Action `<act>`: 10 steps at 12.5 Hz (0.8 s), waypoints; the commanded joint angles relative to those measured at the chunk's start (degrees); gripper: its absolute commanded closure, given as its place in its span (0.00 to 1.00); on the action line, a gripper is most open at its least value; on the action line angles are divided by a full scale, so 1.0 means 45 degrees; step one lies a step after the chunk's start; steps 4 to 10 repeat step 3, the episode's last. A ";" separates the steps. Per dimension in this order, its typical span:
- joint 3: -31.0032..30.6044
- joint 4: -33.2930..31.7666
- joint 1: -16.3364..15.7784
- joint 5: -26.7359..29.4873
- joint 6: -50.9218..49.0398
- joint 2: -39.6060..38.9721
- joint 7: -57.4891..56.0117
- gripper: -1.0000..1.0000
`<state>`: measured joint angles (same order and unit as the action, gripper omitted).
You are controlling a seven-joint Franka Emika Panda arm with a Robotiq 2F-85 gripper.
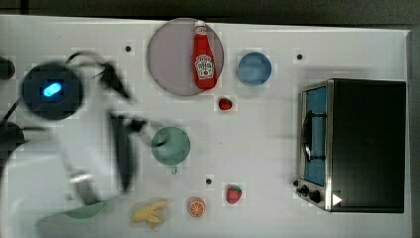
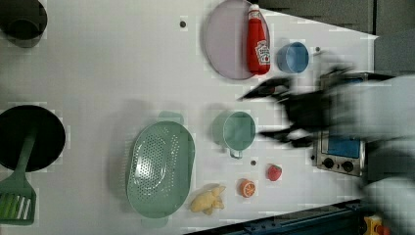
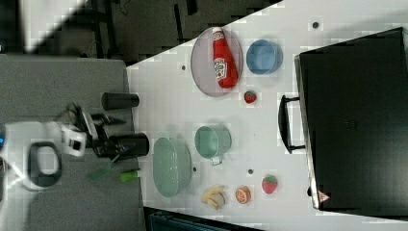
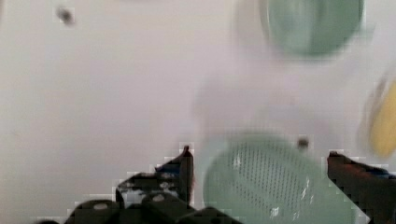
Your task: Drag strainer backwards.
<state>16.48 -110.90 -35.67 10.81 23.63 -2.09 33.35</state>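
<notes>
While the strainer (image 2: 160,167) lies with its long axis from twelve to six in the left view, pale mint-green, oval, bottom dotted with holes, the gripper (image 4: 259,161) hovers spread wide above it.

Mint-green strainer (image 2: 160,169), hole-dotted bottom; red ketchup bottle (image 2: 257,41); blue bowl (image 2: 292,57); teal-green cup (image 2: 236,131).

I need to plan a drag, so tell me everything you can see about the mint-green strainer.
The strainer is a pale mint-green oval colander that looks like plastic, with a wide rim, a small handle tab at each end and a bottom dotted with small holes. It sits upright and empty on the white table, beside the yellow banana and near the green cup. The open end effector hangs above it; nothing grips it.
</notes>
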 commanded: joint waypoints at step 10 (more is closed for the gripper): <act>0.2470 0.1743 0.1015 -0.3046 -0.2039 0.0477 -0.6293 0.00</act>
